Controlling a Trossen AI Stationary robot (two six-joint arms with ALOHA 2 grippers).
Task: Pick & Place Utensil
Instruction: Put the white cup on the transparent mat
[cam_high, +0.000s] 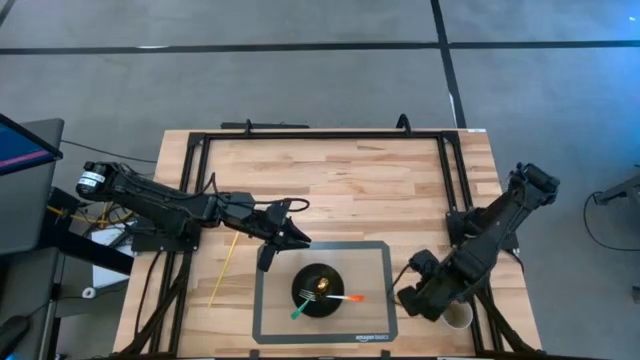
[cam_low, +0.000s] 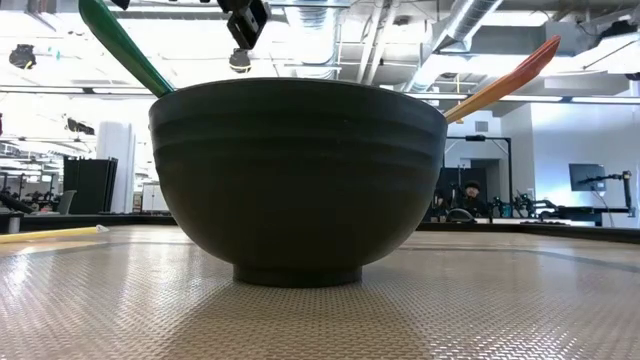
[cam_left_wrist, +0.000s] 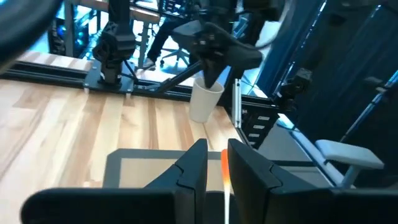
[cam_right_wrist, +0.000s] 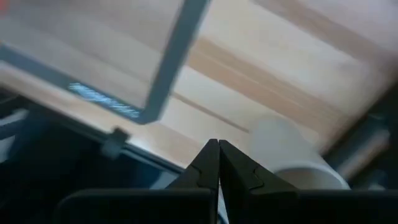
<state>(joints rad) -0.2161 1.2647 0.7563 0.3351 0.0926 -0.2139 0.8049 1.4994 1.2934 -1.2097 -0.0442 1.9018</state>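
Observation:
A black bowl (cam_high: 318, 290) (cam_low: 300, 170) stands on a grey mat (cam_high: 375, 255). A green utensil (cam_high: 302, 308) (cam_low: 120, 45) and an orange utensil (cam_high: 348, 297) (cam_low: 510, 75) lean in the bowl, their handles sticking out over its rim. A yellow utensil (cam_high: 222, 268) (cam_low: 50, 233) lies flat on the wood left of the mat. My left gripper (cam_high: 283, 250) (cam_left_wrist: 217, 165) hovers open above the mat's far-left corner, just left of the bowl. My right gripper (cam_high: 408, 297) (cam_right_wrist: 218, 152) is shut, at the table's near right beside a white cup (cam_high: 459, 317) (cam_right_wrist: 292, 149).
A black metal frame (cam_high: 320, 133) runs round the wooden table top. The white cup (cam_left_wrist: 205, 102) stands near the near-right corner, close to the right arm. Bare wood lies between the mat and the far edge.

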